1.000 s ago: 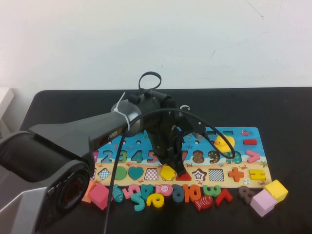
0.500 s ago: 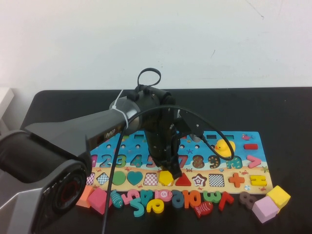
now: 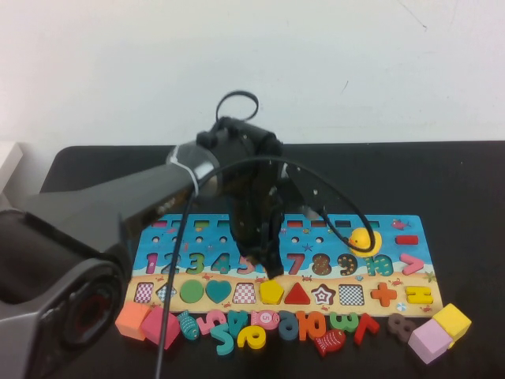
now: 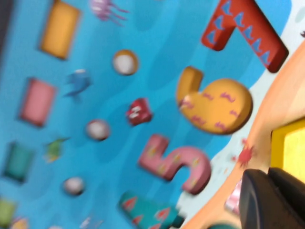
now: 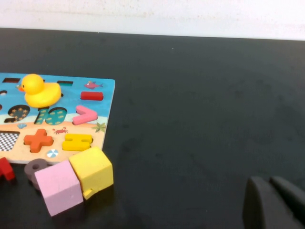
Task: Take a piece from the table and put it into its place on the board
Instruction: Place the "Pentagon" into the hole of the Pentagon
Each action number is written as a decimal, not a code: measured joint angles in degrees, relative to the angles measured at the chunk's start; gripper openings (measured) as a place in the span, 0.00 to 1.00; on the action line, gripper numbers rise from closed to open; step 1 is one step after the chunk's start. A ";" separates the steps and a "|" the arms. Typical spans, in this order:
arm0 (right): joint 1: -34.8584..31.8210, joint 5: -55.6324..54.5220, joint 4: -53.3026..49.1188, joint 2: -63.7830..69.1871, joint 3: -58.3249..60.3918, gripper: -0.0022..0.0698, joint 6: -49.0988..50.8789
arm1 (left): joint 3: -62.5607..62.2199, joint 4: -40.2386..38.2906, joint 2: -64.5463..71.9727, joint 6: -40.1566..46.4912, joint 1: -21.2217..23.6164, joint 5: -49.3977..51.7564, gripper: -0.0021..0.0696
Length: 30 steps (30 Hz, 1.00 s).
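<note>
One piece (image 3: 271,291), the yellow pentagon, is seen lying in the sandy slot strip of the board (image 3: 394,229), between a checkered slot and the red triangle (image 3: 297,294); it looks level with its neighbours, so it is judged seated or nearly so. In the left wrist view its yellow edge (image 4: 290,152) sits just beside the dark fingertips.

The left gripper (image 3: 271,267) is held directly above the piece, pointing down, jaws closed with nothing between them. Closed jaws over the slot fit a press-down or tap rather than a carry; actual contact with the piece cannot be confirmed.

The slot strip runs along the board's near edge. Just beyond that edge, loose number pieces (image 3: 252,324) and a small fish (image 3: 189,325) are crowded on the surface (image 3: 473,174), touching or almost touching the board. Little room is left there, so any retreat is best taken straight up or toward the board's far edge, where the blue field is open.

Pink and orange blocks (image 3: 146,320) lie off the near left corner, a yellow cube (image 3: 451,322) and pink cube (image 3: 427,338) off the near right corner.

The right gripper (image 5: 274,202) is parked high over bare surface, well clear of the board's right edge, jaws together and empty.
</note>
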 joint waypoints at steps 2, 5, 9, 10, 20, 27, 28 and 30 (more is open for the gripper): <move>0.00 0.00 0.00 0.00 0.00 0.06 0.00 | 0.00 0.41 -1.41 -0.14 0.00 0.28 0.03; 0.00 0.00 0.00 0.00 0.00 0.06 0.00 | 0.00 0.41 -2.67 -1.37 0.00 2.45 0.03; 0.00 0.00 0.00 0.00 0.00 0.06 0.00 | 0.00 0.41 -2.67 -1.87 0.00 6.25 0.03; 0.00 0.00 0.00 0.00 0.00 0.06 0.00 | 0.00 0.41 -2.53 -2.30 0.00 7.07 0.03; 0.00 0.00 0.00 0.00 0.00 0.06 0.00 | 0.00 -2.17 0.41 -4.02 0.00 8.10 0.49; 0.00 0.00 0.00 0.00 0.00 0.06 0.00 | 0.00 -3.23 1.48 -4.02 0.00 4.65 0.63; 0.00 0.00 0.00 0.00 0.00 0.06 0.00 | 0.00 -3.23 1.48 -4.25 0.00 3.88 0.62; 0.00 0.00 0.00 0.00 0.00 0.06 0.00 | 0.00 -3.23 1.48 -5.05 0.00 1.51 0.56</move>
